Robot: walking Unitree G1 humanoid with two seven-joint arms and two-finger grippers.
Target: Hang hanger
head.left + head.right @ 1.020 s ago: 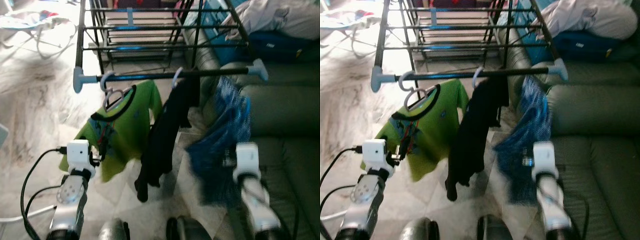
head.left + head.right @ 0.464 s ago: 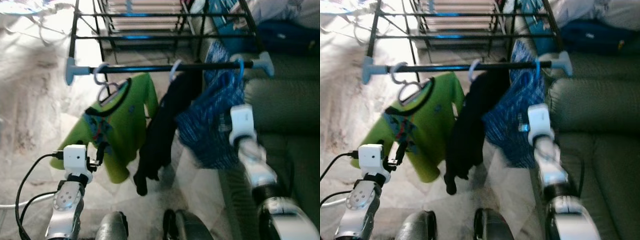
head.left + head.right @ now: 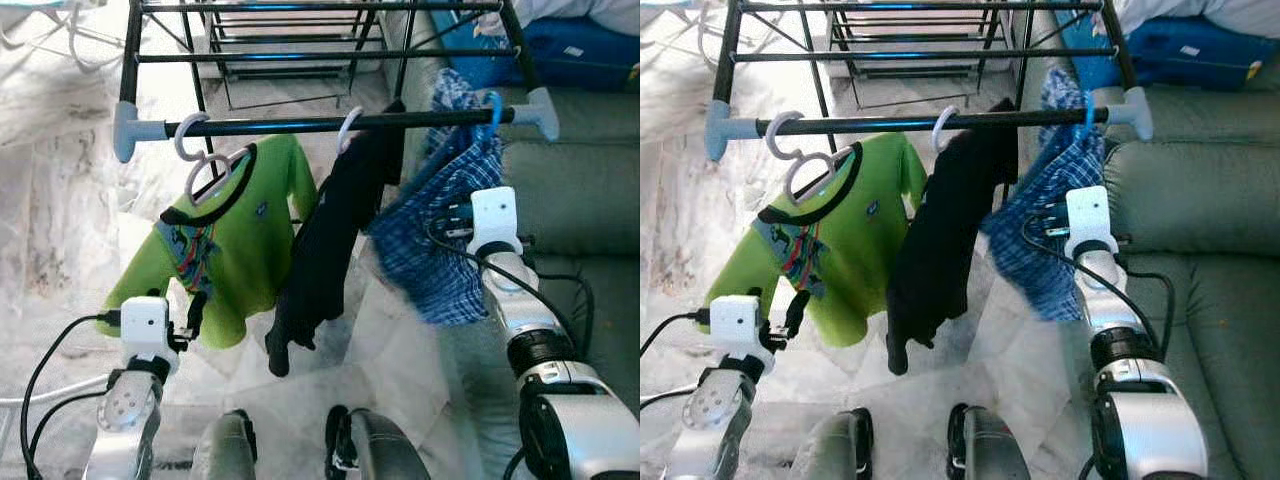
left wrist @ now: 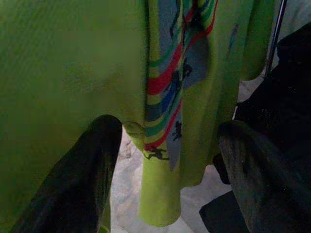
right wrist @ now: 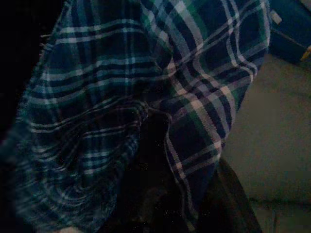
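Up on the rack's front rail [image 3: 300, 125], the blue hanger [image 3: 492, 105] is hooked — right gripper [image 3: 460, 218] is buried in plaid shirt [image 3: 440, 250], can't tell its fingers. Snagged cloth could yank it off. Left gripper [image 4: 165, 160] gapes, empty.

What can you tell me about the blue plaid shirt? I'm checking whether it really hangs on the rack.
The blue plaid shirt is woven cloth checked in dark blue, white and some green. It hangs crumpled and skewed from a blue plastic hanger, whose hook sits over the black rack bar near its right end cap. It sits beside the black garment, in front of the grey-green sofa. The right gripper is up against its cloth; whether it grips is hidden.
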